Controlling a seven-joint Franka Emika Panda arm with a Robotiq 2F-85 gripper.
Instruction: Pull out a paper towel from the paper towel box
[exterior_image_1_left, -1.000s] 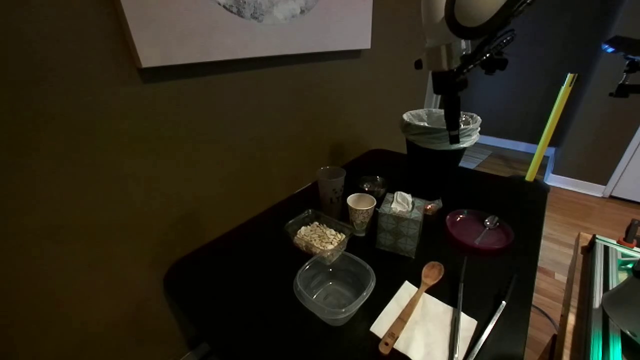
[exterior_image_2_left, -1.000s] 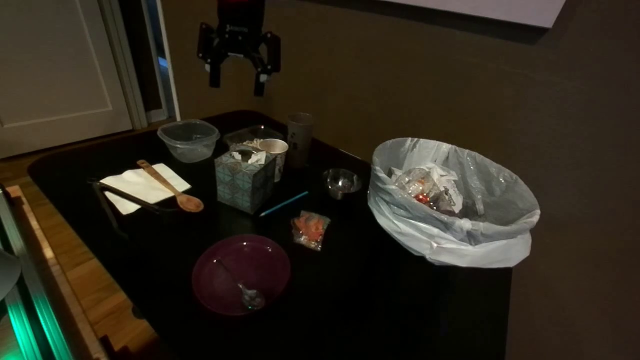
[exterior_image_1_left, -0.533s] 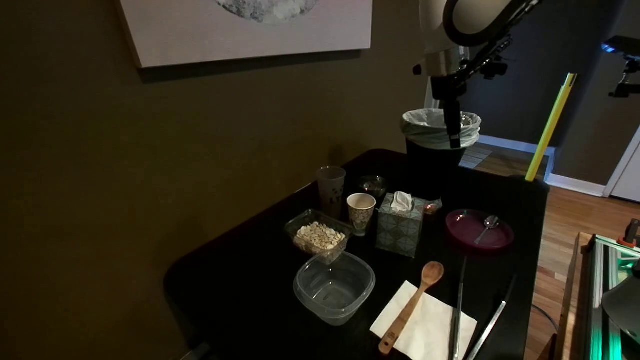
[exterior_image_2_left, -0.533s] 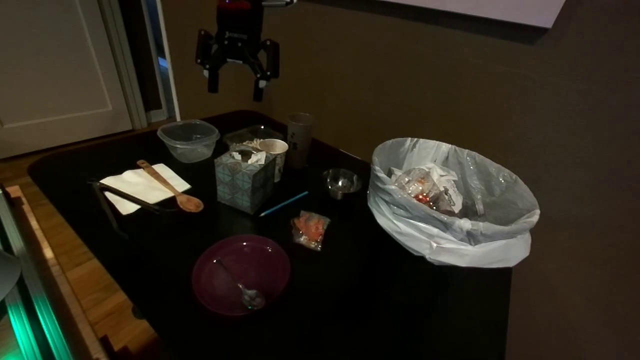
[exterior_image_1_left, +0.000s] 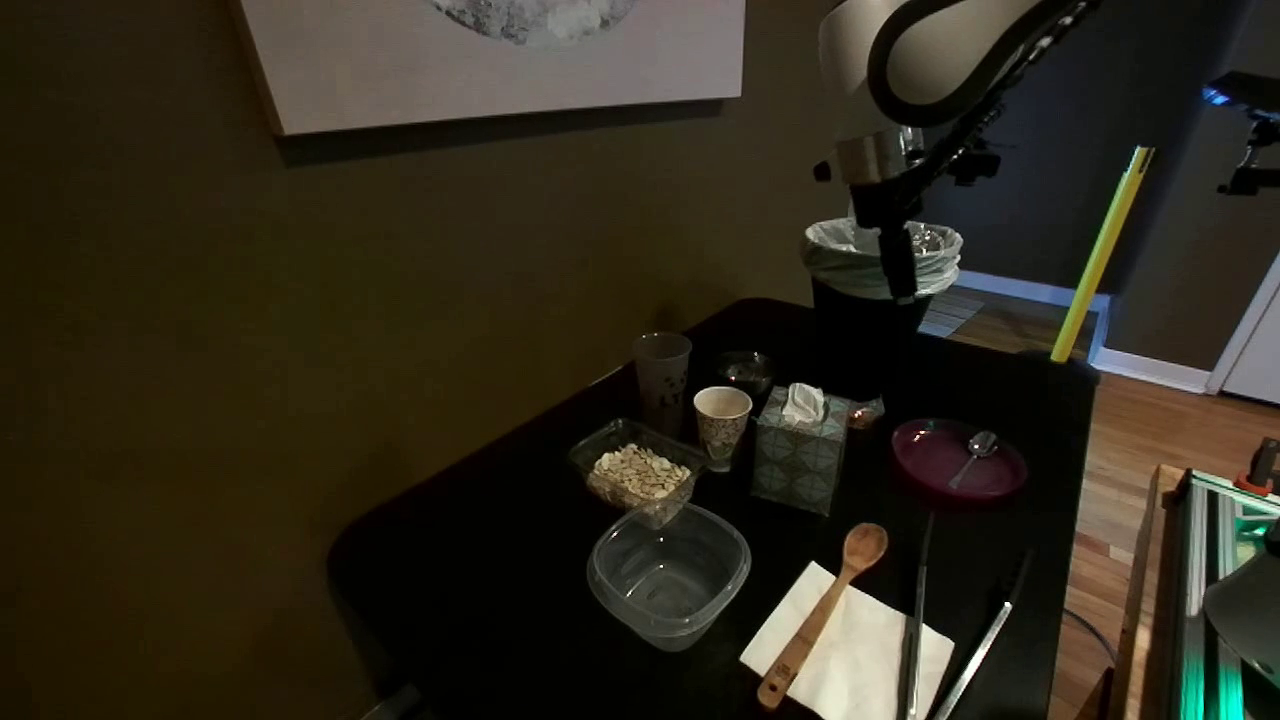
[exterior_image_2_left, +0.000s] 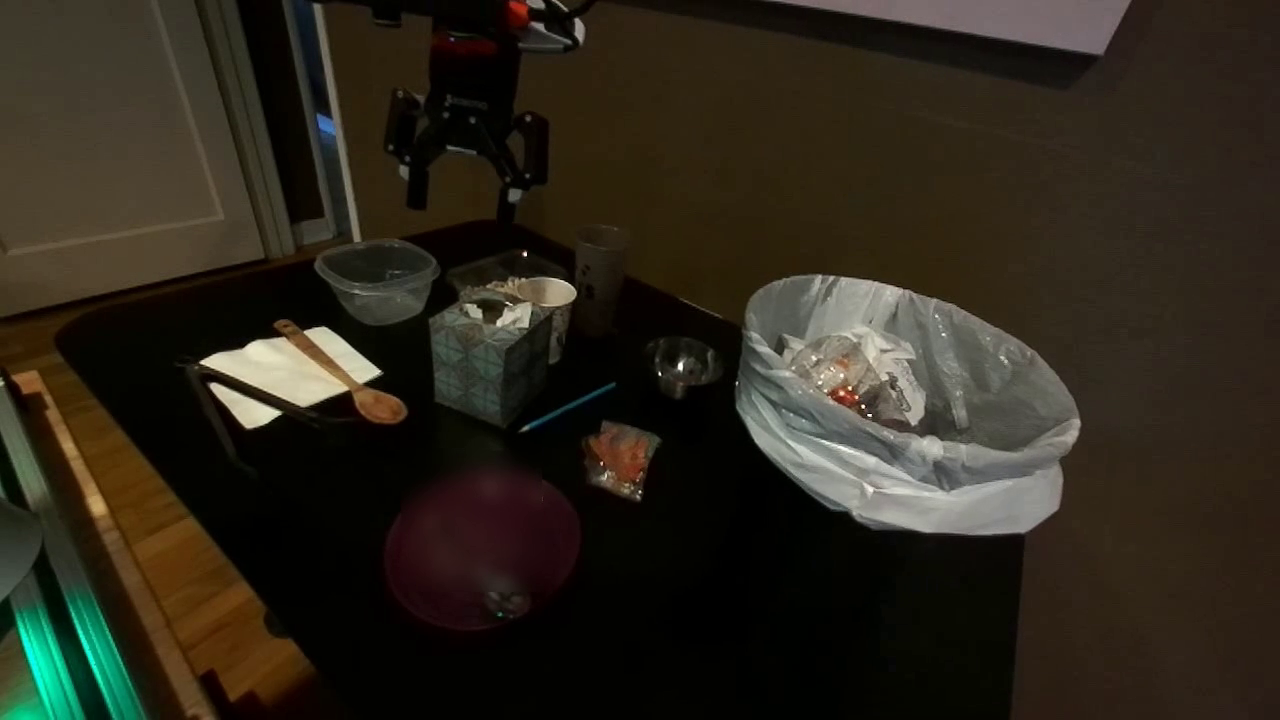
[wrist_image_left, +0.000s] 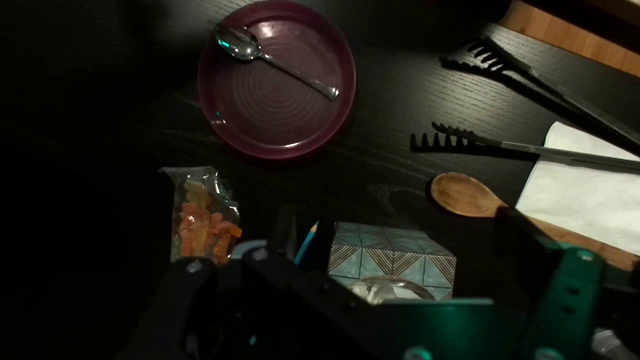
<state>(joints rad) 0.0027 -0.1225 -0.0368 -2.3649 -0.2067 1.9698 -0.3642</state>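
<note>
The gripper (exterior_image_2_left: 462, 205) is just hanging in midair, fingers spread apart, roughly at 12 o'clock from the tissue box (exterior_image_2_left: 490, 370) in an exterior view, well apart. The tissue (exterior_image_1_left: 803, 404) is poking up, crumpled, out of the box's top opening. Going round the box in an exterior view: trash can (exterior_image_1_left: 850, 290) at 1 o'clock, maroon plate (exterior_image_1_left: 925, 455) with a metal spoon (exterior_image_1_left: 982, 444) on it at 3, wooden spoon (exterior_image_1_left: 822, 615) lying on a white napkin (exterior_image_1_left: 875, 650) near 6, clear plastic container (exterior_image_1_left: 670, 630) around 7:30, paper cup (exterior_image_1_left: 722, 430) close by between 9 and 10. Wrist view's got a gummy bag (wrist_image_left: 202, 215) at 7 o'clock from the plate, plus a blue pencil (wrist_image_left: 306, 242) between bag and box.
</note>
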